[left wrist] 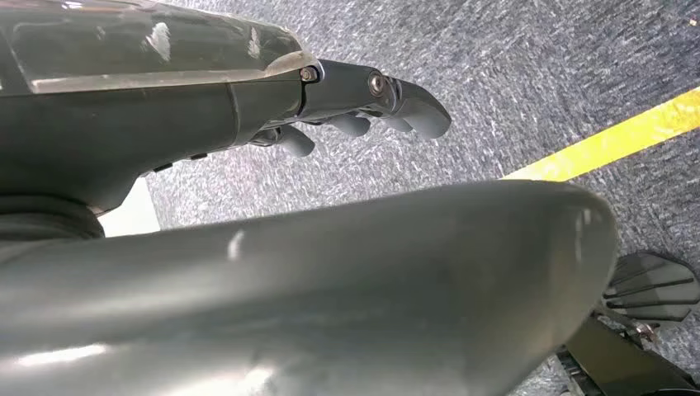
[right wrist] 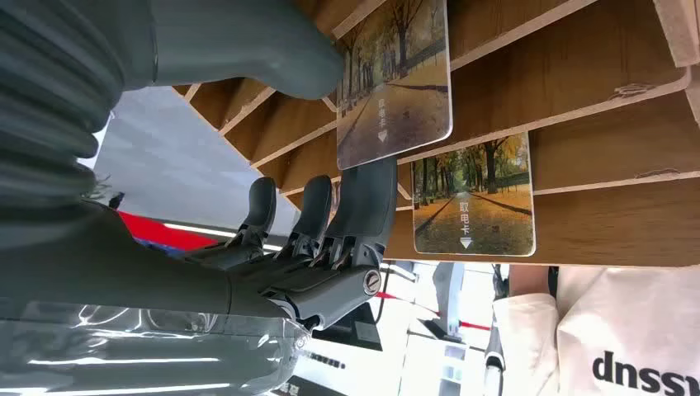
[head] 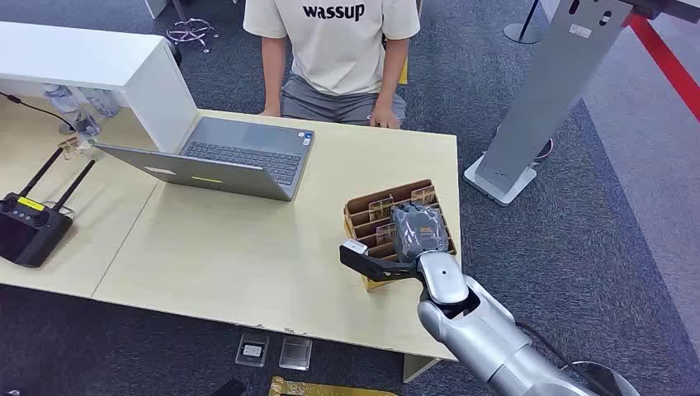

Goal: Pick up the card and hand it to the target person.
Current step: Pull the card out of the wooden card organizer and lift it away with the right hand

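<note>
Left robot hand (left wrist: 363, 103) hangs by the floor, fingers loosely curled, holding nothing. Right robot hand (head: 418, 231) is over the rack (head: 361, 216) at the surface's (head: 248, 256) right edge; thumb and fingers bracket the near card (right wrist: 394, 78) standing in its slot, grip unclear. Second card (right wrist: 473, 195) just beside. Person (head: 338, 49) sits across; laptop (head: 223, 157) well left.

Open laptop (head: 221, 157) blocks table's (head: 231, 264) left-centre; bare tabletop between card rack (head: 396, 216) and person (head: 340, 49).
</note>
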You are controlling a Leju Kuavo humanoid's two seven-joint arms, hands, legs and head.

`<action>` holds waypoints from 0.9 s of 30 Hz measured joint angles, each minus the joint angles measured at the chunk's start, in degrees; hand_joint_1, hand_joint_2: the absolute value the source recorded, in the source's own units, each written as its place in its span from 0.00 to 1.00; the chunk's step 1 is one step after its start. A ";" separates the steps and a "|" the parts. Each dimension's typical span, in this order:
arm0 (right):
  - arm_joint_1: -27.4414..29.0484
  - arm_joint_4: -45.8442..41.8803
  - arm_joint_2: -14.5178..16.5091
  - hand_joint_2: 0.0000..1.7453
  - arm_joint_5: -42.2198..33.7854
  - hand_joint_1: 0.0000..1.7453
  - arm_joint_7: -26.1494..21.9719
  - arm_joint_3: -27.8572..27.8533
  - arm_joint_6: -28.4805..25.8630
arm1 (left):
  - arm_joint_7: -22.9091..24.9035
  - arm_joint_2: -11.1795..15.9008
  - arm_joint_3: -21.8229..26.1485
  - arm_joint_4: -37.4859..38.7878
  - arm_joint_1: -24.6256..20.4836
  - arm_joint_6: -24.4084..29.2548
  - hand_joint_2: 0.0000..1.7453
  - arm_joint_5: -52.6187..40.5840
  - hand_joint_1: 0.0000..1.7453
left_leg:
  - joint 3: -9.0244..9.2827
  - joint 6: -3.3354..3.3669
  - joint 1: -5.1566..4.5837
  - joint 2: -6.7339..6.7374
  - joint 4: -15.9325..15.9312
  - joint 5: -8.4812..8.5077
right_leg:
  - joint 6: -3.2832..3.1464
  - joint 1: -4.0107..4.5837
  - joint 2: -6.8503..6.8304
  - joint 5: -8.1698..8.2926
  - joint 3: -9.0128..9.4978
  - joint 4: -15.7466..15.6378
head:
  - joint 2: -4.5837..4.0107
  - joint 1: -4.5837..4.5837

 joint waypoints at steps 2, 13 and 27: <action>0.03 0.00 0.00 1.00 0.00 0.65 -0.01 0.00 -0.04 | 0.00 0.00 0.00 0.00 0.01 0.02 0.00 0.03 0.00 | 0.00 0.00 0.00 0.00 0.00 0.00 | 0.00 0.00 0.00 0.00 0.00 0.00 | 0.00 0.01; 0.13 -0.13 -0.03 1.00 -0.05 0.78 0.30 -0.39 -0.43 | 0.00 0.00 0.00 0.00 -0.02 -0.03 0.00 -0.01 0.00 | 0.05 0.00 0.00 0.01 0.00 0.00 | -0.02 0.00 0.02 0.01 0.01 0.00 | 0.00 0.01; 0.61 -0.36 -0.04 1.00 -0.27 0.81 0.08 -0.62 -0.48 | -0.90 -0.02 -0.01 0.00 -0.02 -2.20 1.00 -0.06 0.00 | 0.06 -0.01 0.00 0.01 0.00 0.01 | -0.03 0.00 0.03 0.02 0.01 0.01 | 0.00 0.00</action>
